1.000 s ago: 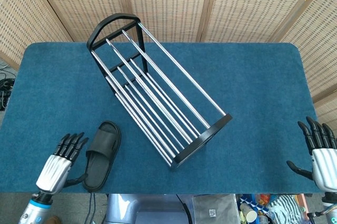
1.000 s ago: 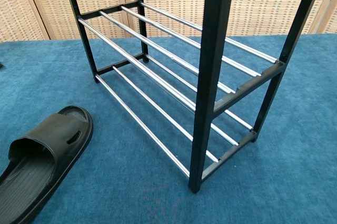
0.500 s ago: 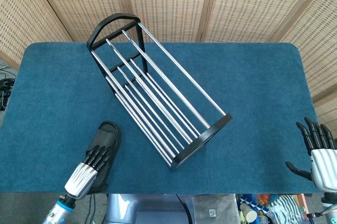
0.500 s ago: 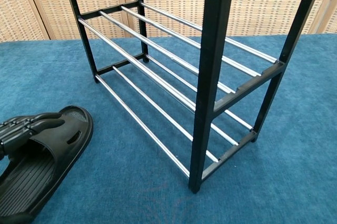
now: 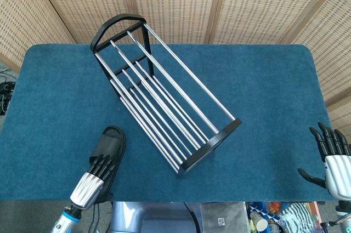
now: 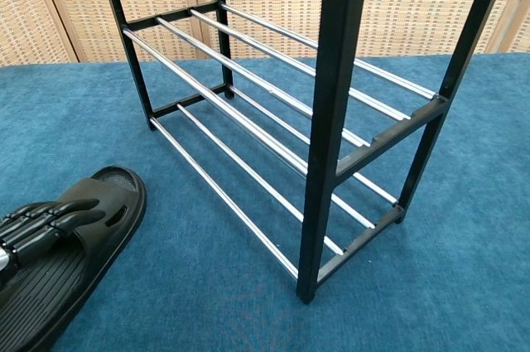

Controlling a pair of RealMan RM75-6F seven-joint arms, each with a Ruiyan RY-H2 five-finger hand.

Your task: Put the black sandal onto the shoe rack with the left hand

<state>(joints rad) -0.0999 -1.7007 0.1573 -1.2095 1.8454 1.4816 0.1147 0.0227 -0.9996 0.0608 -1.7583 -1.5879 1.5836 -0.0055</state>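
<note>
The black sandal [image 5: 113, 137] lies flat on the blue table near the front left corner, toe pointing away from me. My left hand [image 5: 94, 175] lies over its strap and heel end with fingers stretched forward. In the chest view the left hand [image 6: 35, 226] rests on top of the sandal [image 6: 116, 196]; no closed grip shows. The shoe rack [image 5: 211, 144], a black frame with chrome rails, stands diagonally across the table, just right of the sandal. My right hand [image 5: 333, 159] hovers open off the front right edge, fingers spread.
The blue felt table [image 5: 263, 90] is backed by woven wicker screens. In the chest view the shoe rack [image 6: 335, 120] has two tiers of rails, and its near black post stands close to the camera. Clutter lies on the floor below the table's front edge.
My left hand has moved right from beside the sandal to on top of it, and come well down. The sandal, the rack and the right hand have stayed put.
</note>
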